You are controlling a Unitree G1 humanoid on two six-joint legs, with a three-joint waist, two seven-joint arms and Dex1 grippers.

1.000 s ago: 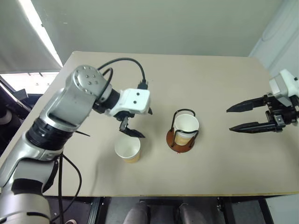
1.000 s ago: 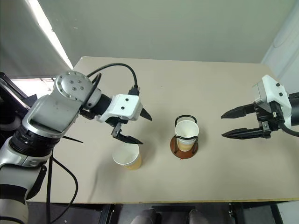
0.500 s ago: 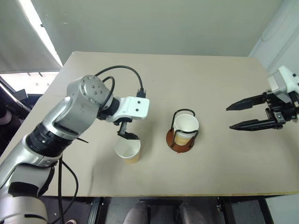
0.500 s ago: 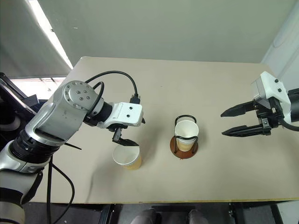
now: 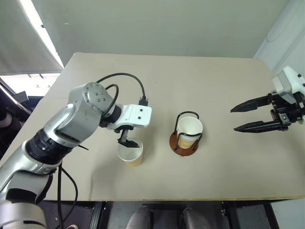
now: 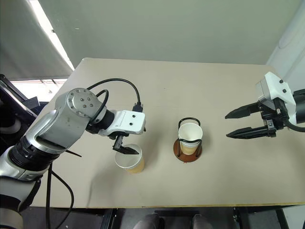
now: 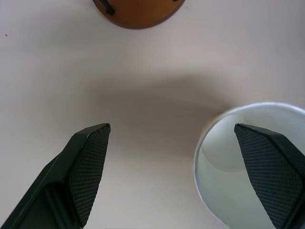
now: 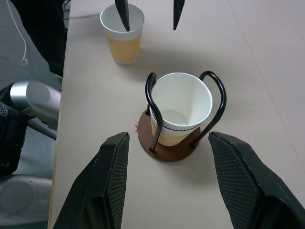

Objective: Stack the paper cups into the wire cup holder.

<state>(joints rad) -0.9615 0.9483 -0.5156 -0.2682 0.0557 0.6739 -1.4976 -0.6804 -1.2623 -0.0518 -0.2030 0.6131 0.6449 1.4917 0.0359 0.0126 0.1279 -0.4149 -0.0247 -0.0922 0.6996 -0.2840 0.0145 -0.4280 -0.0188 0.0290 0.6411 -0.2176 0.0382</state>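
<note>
The counter [image 5: 224, 86], a flat matte beige board, carries everything. Over the last second the left hand [image 6: 125, 147] has sunk onto the loose paper cup [image 6: 129, 159], fingers spread, one tip inside the rim and one outside; a pinch on the wall looks imminent. The right hand [image 5: 248, 117] hangs spread and empty, well right. The wire cup holder [image 8: 169, 143], thin black loops on a reddish-brown disc, stands mid-counter already holding a seated cup [image 8: 183, 102], tapered, white inside, ribbed tan outside.
</note>
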